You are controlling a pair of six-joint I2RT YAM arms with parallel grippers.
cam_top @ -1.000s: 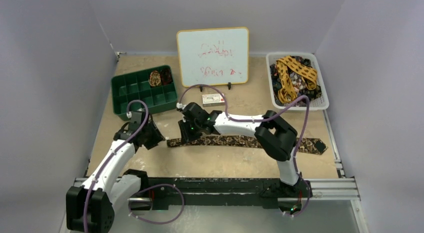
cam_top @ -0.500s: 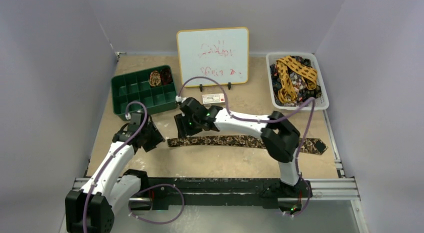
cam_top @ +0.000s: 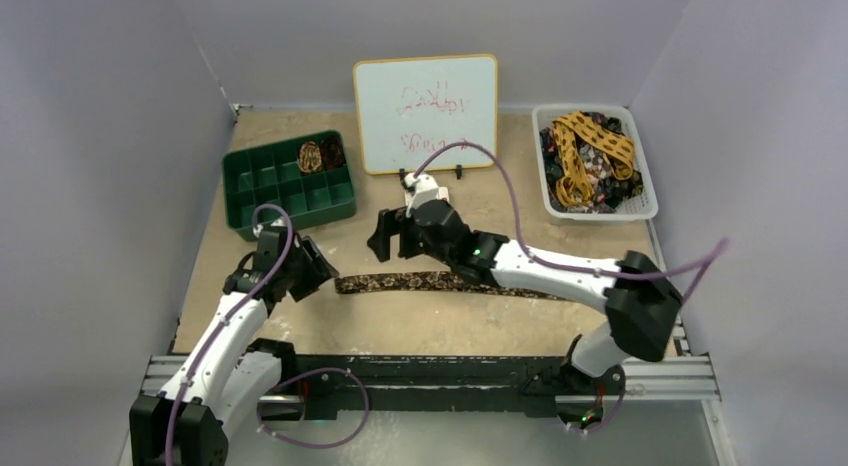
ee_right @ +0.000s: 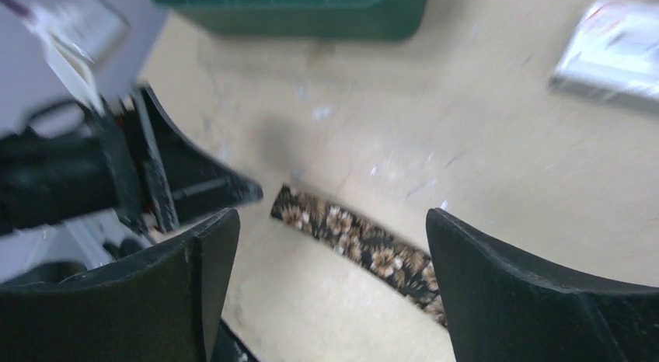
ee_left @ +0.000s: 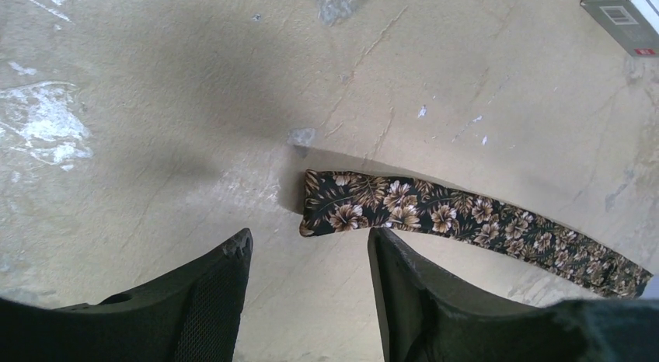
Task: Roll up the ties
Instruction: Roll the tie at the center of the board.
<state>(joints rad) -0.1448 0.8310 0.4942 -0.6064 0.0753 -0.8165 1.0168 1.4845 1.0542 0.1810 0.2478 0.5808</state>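
The tie (cam_top: 420, 282) lies flat along the middle of the bench (cam_top: 450, 326), but only its left stretch shows from above. Farther right it runs under the right arm (cam_top: 560, 271), so its other end is hidden. The left wrist view shows a brown floral print on black and cuts the strip off at the lower right corner. The right wrist view is blurred by motion, and there the tie passes out of sight behind the right finger.

The left end effector (cam_top: 318, 273) is low at the tie's narrow end, jaws moderately apart and empty. One fingertip (ee_left: 378, 239) overlaps the fabric's edge in its own camera, and I cannot tell whether it touches. The right end effector (cam_top: 392, 248) hangs above the tie, spread wide and holding nothing.

A small box (ee_right: 614, 51) is smeared in the right wrist view and clipped at the corner of the left wrist view. At the back left, a green tray (cam_top: 260, 201) holds two coiled ties (cam_top: 318, 155) in its far corner. A whiteboard (cam_top: 425, 111) with faint red scrawl stands at centre. More ties (cam_top: 590, 151) are heaped in a white basket (cam_top: 645, 201) at the right.
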